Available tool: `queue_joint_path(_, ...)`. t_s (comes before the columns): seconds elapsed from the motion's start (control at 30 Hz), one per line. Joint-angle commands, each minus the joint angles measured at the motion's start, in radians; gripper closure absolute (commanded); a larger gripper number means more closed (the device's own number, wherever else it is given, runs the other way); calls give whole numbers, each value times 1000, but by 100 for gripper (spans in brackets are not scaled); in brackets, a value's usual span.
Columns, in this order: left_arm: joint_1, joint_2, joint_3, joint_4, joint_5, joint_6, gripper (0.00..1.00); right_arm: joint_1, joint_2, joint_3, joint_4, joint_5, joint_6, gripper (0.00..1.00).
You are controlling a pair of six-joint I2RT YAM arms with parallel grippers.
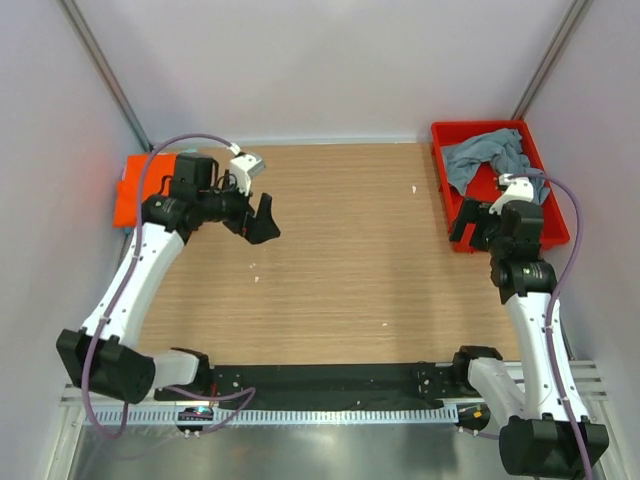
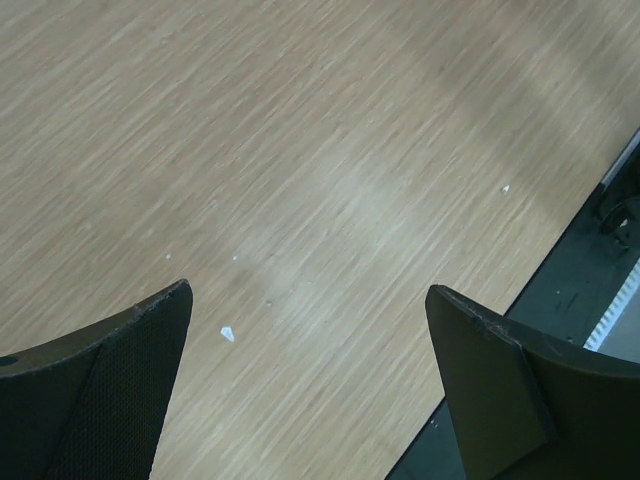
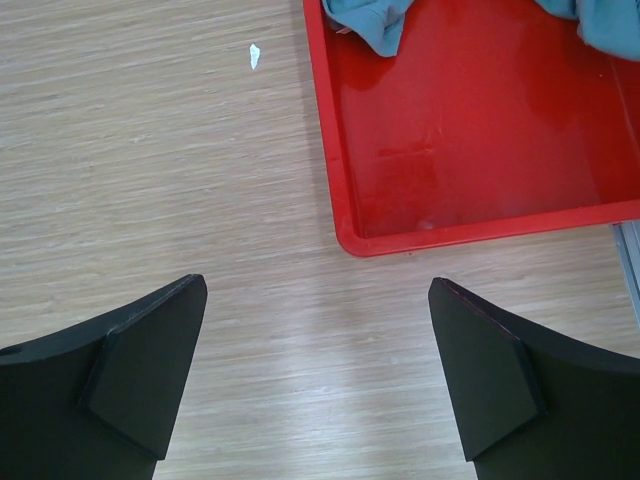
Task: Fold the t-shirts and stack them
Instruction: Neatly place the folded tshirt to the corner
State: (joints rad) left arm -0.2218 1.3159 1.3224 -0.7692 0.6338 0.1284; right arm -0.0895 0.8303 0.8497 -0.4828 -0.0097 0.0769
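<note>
At the far left edge of the table (image 1: 350, 250) lies an orange shirt (image 1: 130, 195), flat and squared off, so it looks already folded and put down as the start of the stack. The left arm covers part of it, and I cannot tell whether other shirts lie under it; no pink cloth shows in any view. At the far right, a grey-blue shirt (image 1: 487, 158) sits crumpled in the far half of the red bin (image 1: 445, 190). My judgement is that at least this one is left to take out, spread, fold and carry across to the stack.

The orange shirt shows straight edges, with its left edge running roughly near to far, but which end is the neck is hidden. The grey-blue shirt is a loose heap, a little wider from left to right than from near to far, with no neck, hem or sleeve to make out.

The left gripper (image 1: 262, 220) hangs over bare wood left of centre, fingers spread and holding nothing. The right gripper (image 3: 316, 282) is also spread and empty, just outside the bin's near left corner.
</note>
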Motion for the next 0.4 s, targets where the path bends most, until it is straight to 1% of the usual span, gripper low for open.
queue_joint_path(0.0,-16,-95,-4,-55,-154,54,0,-4,12,43,58,34,30,0)
queue_joint_path(0.07,-16,-158,-66,36,-216,-12,0,-4,21,46,55,39,31,0)
queue_joint_path(0.1,-16,-170,-96,60,-218,-6,0,-4,20,43,56,43,29,0)
queue_joint_path(0.17,-16,-170,-132,44,-212,32,1,-4,21,29,58,57,23,0)
queue_joint_path(0.23,-16,-152,-178,56,-218,37,1,-4,18,12,64,69,15,0)
queue_joint_path(0.27,-16,-146,-201,68,-203,43,0,-6,16,3,72,74,12,0)
queue_joint_path(0.3,-16,-138,-253,80,-137,53,0,-4,12,-4,81,73,12,0)
queue_joint_path(0.37,-16,-133,-301,131,-68,57,0,-4,-8,-12,92,63,18,0)
